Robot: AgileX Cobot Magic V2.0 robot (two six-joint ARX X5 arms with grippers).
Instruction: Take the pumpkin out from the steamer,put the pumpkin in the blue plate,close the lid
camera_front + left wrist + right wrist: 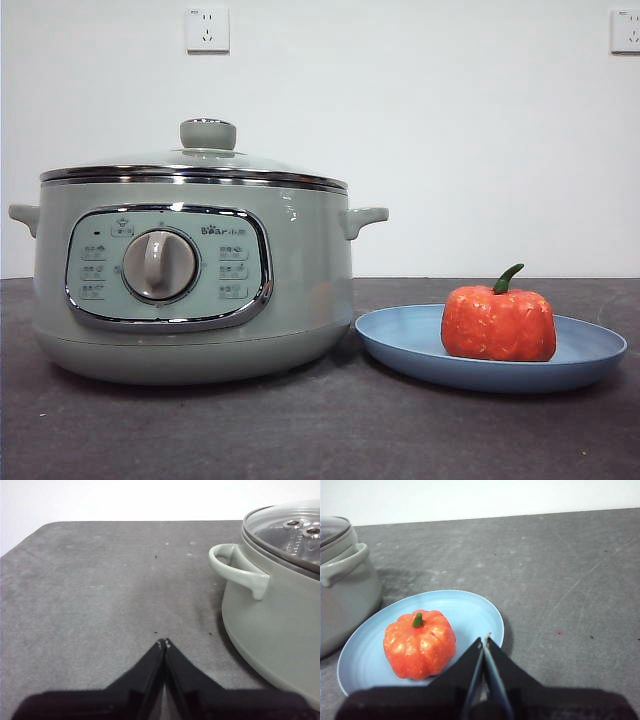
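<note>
The orange-red pumpkin (498, 322) (419, 644) with its green stem sits upright on the blue plate (590, 350) (465, 610), right of the steamer (190, 290) (342, 600). The glass lid (205, 160) (290, 530) rests shut on the sage-green steamer (275, 620), knob up. My right gripper (484, 641) is shut and empty, just beside the pumpkin over the plate's rim. On the steamer's other side, my left gripper (163, 642) is shut and empty above bare table. Neither arm shows in the front view.
A dark grey table (320, 440) carries everything. The steamer's side handles (235, 570) (345, 565) stick out toward each gripper. A white wall with two sockets (207, 30) stands behind. Open table lies right of the plate (570, 605).
</note>
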